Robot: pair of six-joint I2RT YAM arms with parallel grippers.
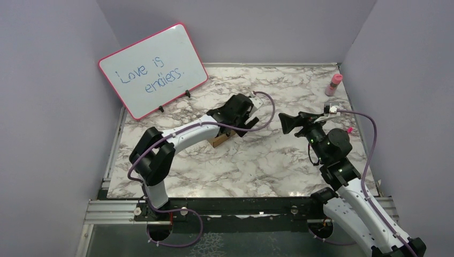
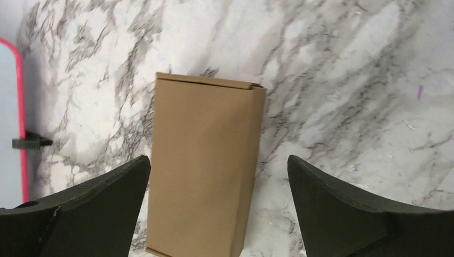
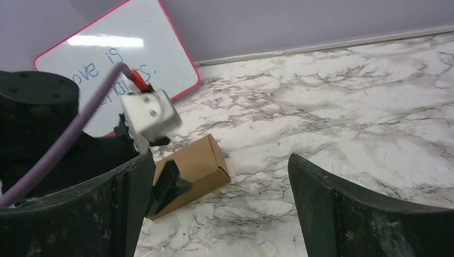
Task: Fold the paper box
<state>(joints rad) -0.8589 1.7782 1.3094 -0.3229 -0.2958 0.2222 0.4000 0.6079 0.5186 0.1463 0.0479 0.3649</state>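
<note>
The paper box [image 2: 203,166] is a small closed brown carton lying flat on the marble table. In the top view only a corner of the box [image 1: 218,141] shows under the left wrist. It also shows in the right wrist view [image 3: 201,163]. My left gripper [image 2: 218,176] is open, hanging just above the box, fingers apart on either side and not touching it. My right gripper [image 3: 219,187] is open and empty, raised over the table to the right of the box [image 1: 285,123].
A pink-framed whiteboard [image 1: 152,69] reading "Love is endless." stands at the back left. A pink bottle [image 1: 334,84] stands at the back right by the wall. Purple walls close the table on three sides.
</note>
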